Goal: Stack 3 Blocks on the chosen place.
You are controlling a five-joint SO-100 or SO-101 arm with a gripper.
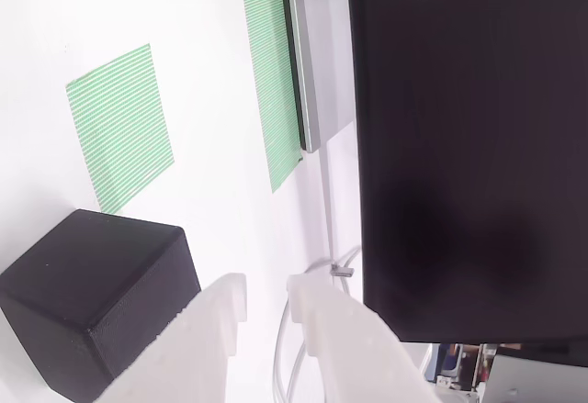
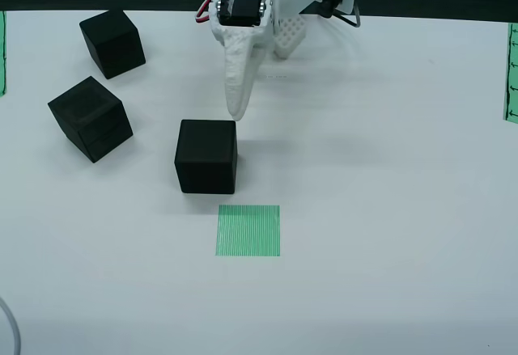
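Three matte black blocks lie on the white table in the overhead view: one at the far left (image 2: 112,41), one below it (image 2: 89,116), and one near the middle (image 2: 206,155). The chosen place, a green striped square (image 2: 248,230), lies bare just in front and to the right of the middle block. My white gripper (image 2: 237,112) hangs just behind that block's right rear corner. In the wrist view my gripper (image 1: 266,297) is open a little, with nothing between its fingers. There a block (image 1: 101,297) sits left of the fingers, and the striped square (image 1: 119,128) lies beyond it.
A big black screen panel (image 1: 469,146) fills the right of the wrist view, with a green strip (image 1: 276,72) beside it. Green strips also sit at the table's right edge (image 2: 511,72) and left edge (image 2: 2,52). A white cable (image 1: 294,357) runs below the fingers.
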